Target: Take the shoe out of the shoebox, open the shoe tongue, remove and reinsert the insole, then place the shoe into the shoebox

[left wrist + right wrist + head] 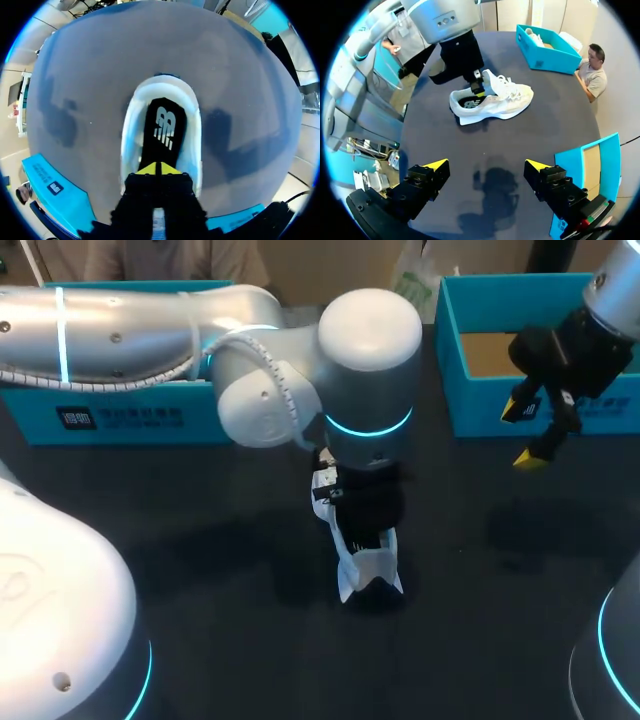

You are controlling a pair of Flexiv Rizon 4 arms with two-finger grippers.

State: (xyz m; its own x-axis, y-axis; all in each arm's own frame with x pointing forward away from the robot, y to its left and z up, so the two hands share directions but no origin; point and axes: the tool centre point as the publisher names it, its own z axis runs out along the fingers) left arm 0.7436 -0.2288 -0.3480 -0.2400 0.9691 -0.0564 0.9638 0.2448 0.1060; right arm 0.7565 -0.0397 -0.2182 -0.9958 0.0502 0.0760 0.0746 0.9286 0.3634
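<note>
1. Shoe [368,570]: white, standing on its sole about mid-bench [200,570]. It is out of both boxes and well apart from every edge.
2. Left end effector [157,169]: reaches down into the shoe's opening at the tongue end. Its yellow tips are pressed together, just above the forward part of the black insole [165,125]. I cannot tell whether the insole's edge is nipped between them.
3. Insole: lies inside the shoe, with the white side walls close on both sides.
4. Right end effector [487,165]: fingers spread wide with nothing between them. It hangs above the bench toward the far right corner, just in front of the shoebox [470,405].
5. Shoebox: teal and open-topped, sitting at the far right corner with its brown floor showing. A second box [120,418], also teal, sits along the far edge toward the left corner. The left arm [150,325] passes over it.
6. Room: a broad strip of dark bench surface lies between the shoe and the right end effector. More dark surface runs from the shoe to the near edge.
</note>
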